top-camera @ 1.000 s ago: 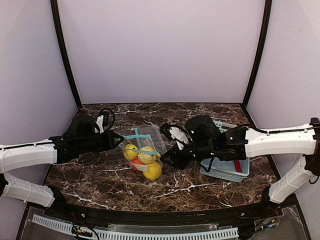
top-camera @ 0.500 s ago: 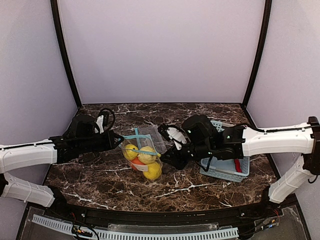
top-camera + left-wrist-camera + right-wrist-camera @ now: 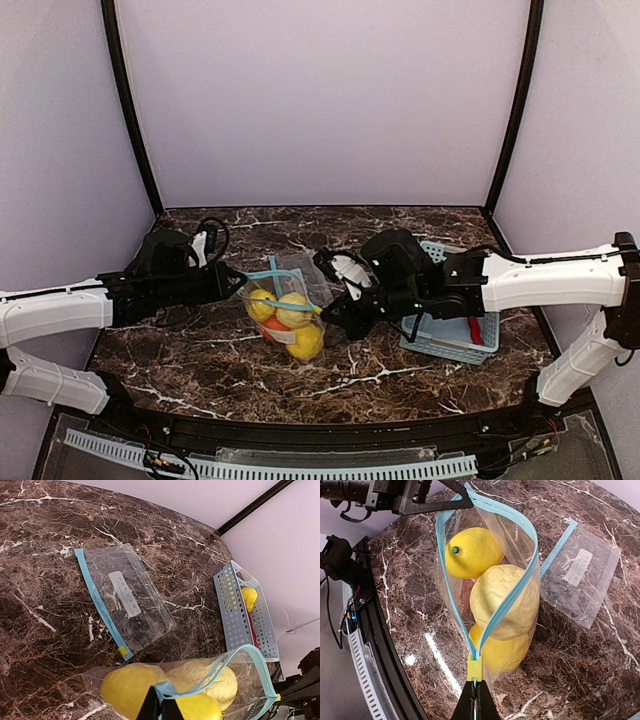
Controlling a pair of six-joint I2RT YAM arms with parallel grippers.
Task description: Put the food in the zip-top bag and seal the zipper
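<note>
Clenched left tool (image 3: 161,707) and right tool (image 3: 475,700) pinching rim of filled bag (image 3: 490,595), spare bag (image 3: 127,597) behind, basket (image 3: 232,605) — chili (image 3: 475,330) inside — at right.

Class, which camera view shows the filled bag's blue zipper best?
Right wrist: the zipper runs end to end, gaping over the yellow food. Left wrist catches it arcing away to the right gripper; the top view shows a small blue strip.

Top camera: high behind the near edge of the desk (image 3: 200,350), looking down over all of it, the filled zip-top bag (image 3: 285,315) near centre. Left wrist camera: close at the bag's left end, facing past it to the basket (image 3: 231,605). Right wrist camera: close at the bag's opposite end, facing the left gripper (image 3: 469,502). All three share the bag.
</note>
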